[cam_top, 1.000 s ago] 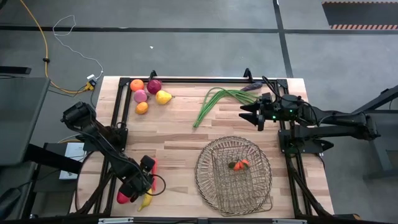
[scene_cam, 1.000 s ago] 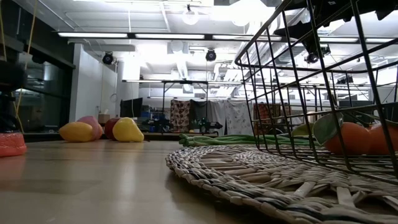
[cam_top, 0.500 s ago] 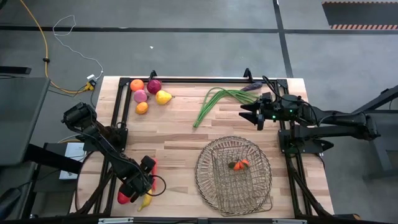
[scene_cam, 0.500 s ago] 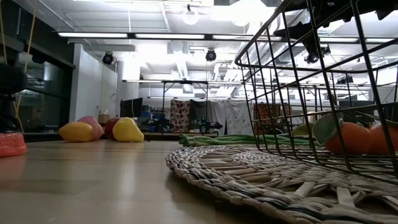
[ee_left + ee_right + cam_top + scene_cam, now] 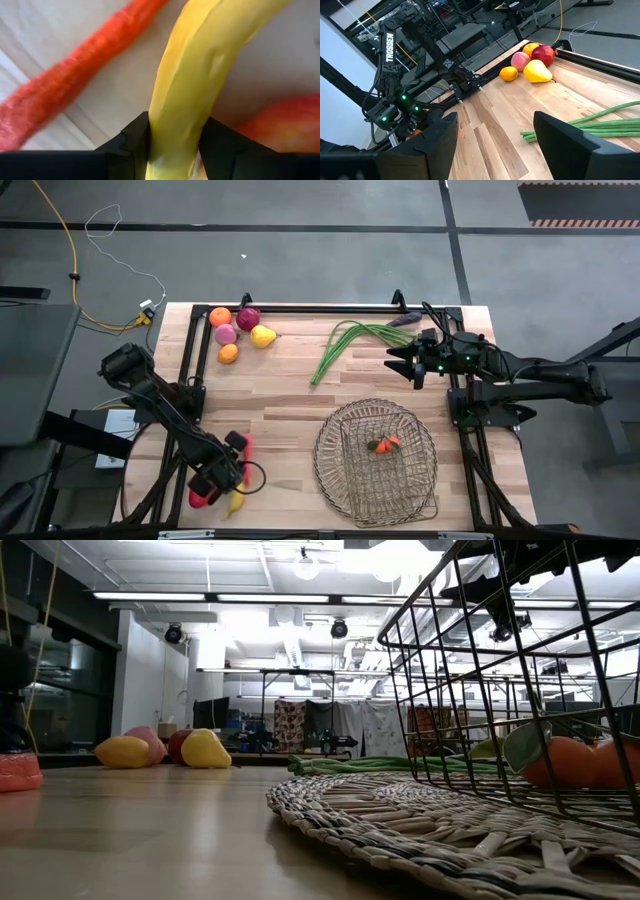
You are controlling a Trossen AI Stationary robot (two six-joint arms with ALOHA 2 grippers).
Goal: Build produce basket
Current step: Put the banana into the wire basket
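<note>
A yellow banana lies on the table's near left corner, between a red chilli and a red-yellow mango. My left gripper points down over it, shut on the banana. My right gripper hovers open at the far right, above the table beside the green beans. The rectangular wire basket rests on a round woven mat on the near right of the table and holds round orange-red produce with green leaves. My left gripper pinches the banana's two sides between its two fingers, one on each side. The fingers come from above, pointing down, and lie across the banana. The banana lies on the table beside the chilli and mango.
Oranges, a dark red apple, a pink peach and a yellow pear sit in a cluster at the far left. A purple eggplant lies at the far edge by the beans. Bare wood stretches across the table's middle.
</note>
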